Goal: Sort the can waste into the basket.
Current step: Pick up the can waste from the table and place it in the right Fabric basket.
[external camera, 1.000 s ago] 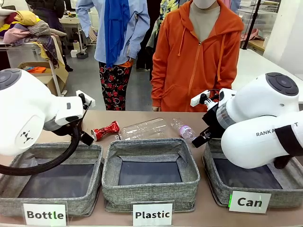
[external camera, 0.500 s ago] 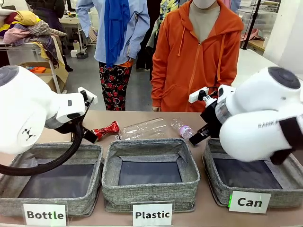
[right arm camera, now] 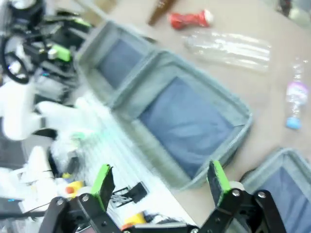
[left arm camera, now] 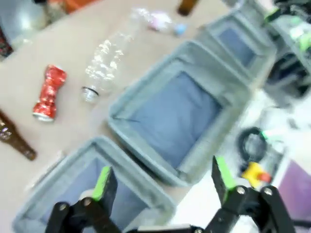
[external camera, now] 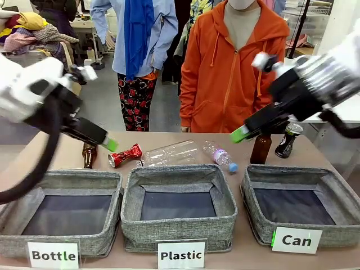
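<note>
Left gripper (left arm camera: 162,177) and right gripper (right arm camera: 160,178) hung wide open and empty; the crushed red can (external camera: 125,156) lay just beside a clear plastic bottle (external camera: 171,153), the dark can (external camera: 287,139) beside a brown glass bottle (external camera: 260,148) behind the Can basket (external camera: 304,170), likely inviting a wrong pick.

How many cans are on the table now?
2. Crushed red can lies behind the gap between Bottle bin and Plastic bin; dark can stands behind the Can basket, beside a brown bottle. Others may be hidden.
</note>
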You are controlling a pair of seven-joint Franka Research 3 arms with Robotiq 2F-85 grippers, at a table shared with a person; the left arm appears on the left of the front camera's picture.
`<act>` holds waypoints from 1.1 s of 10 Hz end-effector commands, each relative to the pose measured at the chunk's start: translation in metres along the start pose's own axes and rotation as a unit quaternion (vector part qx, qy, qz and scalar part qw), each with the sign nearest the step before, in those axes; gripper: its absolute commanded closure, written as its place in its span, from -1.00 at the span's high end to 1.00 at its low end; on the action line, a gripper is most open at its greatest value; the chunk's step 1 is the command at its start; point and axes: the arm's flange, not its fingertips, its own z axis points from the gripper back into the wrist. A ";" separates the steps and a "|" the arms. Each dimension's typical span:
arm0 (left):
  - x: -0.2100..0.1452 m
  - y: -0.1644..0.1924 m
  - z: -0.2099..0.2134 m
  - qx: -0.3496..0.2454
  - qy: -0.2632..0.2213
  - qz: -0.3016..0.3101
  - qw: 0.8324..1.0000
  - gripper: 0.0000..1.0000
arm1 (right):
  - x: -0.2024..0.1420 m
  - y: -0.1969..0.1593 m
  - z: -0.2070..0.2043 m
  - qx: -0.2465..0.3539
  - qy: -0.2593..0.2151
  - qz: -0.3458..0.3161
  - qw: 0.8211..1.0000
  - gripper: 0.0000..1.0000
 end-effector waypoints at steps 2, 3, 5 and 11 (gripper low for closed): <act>-0.051 0.062 0.095 -0.061 -0.080 0.048 0.994 1.00 | -0.065 -0.053 0.099 0.034 -0.142 -0.055 0.988 1.00; -0.078 0.094 0.124 -0.064 -0.137 0.110 0.982 1.00 | -0.093 -0.074 0.125 0.033 -0.183 -0.100 0.977 1.00; -0.143 0.167 0.155 -0.063 -0.233 0.240 0.940 1.00 | -0.154 -0.125 0.159 0.072 -0.259 -0.175 0.947 1.00; -0.215 0.230 0.155 -0.081 -0.321 0.397 0.856 1.00 | -0.254 -0.212 0.181 -0.014 -0.360 -0.450 0.817 1.00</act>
